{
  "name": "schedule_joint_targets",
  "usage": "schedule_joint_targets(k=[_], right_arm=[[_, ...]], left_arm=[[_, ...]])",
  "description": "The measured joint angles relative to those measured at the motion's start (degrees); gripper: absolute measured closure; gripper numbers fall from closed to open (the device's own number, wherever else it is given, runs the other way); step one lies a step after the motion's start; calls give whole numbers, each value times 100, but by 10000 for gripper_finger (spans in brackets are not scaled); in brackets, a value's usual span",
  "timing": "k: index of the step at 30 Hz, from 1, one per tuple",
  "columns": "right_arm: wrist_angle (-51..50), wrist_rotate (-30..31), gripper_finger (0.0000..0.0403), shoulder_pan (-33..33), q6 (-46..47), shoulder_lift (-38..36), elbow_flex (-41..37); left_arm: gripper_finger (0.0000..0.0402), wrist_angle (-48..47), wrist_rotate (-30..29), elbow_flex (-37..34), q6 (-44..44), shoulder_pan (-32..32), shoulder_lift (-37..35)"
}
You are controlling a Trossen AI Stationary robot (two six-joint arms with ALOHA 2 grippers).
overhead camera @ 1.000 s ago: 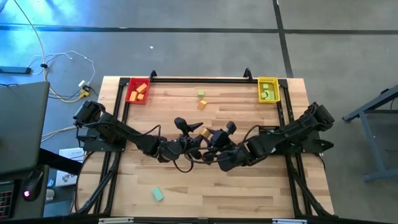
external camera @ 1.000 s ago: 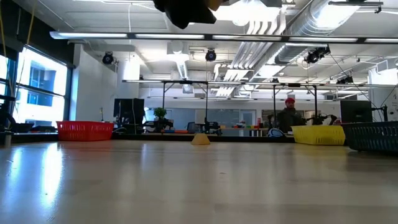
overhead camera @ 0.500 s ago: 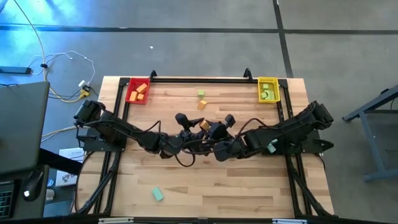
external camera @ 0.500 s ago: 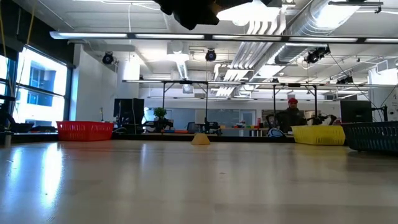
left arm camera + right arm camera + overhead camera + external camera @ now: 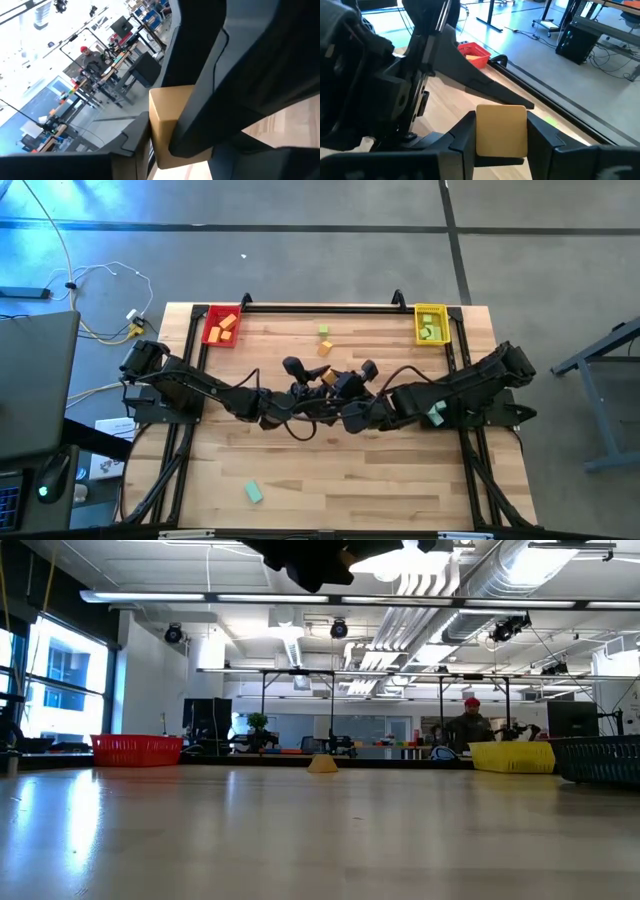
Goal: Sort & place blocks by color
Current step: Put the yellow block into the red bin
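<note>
Mid-table handover, seen from above. I am watching the left gripper (image 5: 303,387) and the right gripper (image 5: 340,383) meeting tip to tip over the middle of the table (image 5: 400,470), with the held orange block (image 5: 323,378) sitting between them, raised clear of the wood.

Right wrist view: the right fingers (image 5: 542,142) are clamping this block (image 5: 501,131) on two opposite faces, and the left gripper is looming close beside it.

Left wrist view: the same block (image 5: 167,120) is filling the gap, and the left fingers (image 5: 130,142) are pressing against it, so both pincers are gripping it together.

Loose pieces: a green block (image 5: 324,330) and a second orange block (image 5: 324,348) are lying near each other on the far middle of the table; a teal block (image 5: 253,492) is lying well apart at the near left.

Trays: the red tray (image 5: 209,338) is sitting at the far left corner, holding orange pieces; the yellow tray (image 5: 419,308) is sitting at the far right corner, holding green pieces.

Low view: a person (image 5: 470,725) is standing in the room beyond the table.
</note>
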Motion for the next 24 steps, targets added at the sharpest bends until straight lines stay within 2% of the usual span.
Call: schedule_joint_targets(k=[6, 11, 14, 20, 24], right_arm=[[-48, -61, 265, 3, -112, -2, 2], [-137, -170, 230, -32, -318, 1, 2], [-128, -157, 210, -47, -438, 0, 2], [-113, -90, 185, -89, -731, 0, 2], [-123, -100, 183, -190, -778, 0, 2]], left_arm=[[283, -43, -39, 0, 108, -2, 0], [286, -488, -71, 0, 107, 2, 0], [289, -835, -283, 0, 108, 43, 0], [290, -1638, -1085, 0, 100, 210, 0], [290, -2339, -1167, 0, -209, 429, 0]])
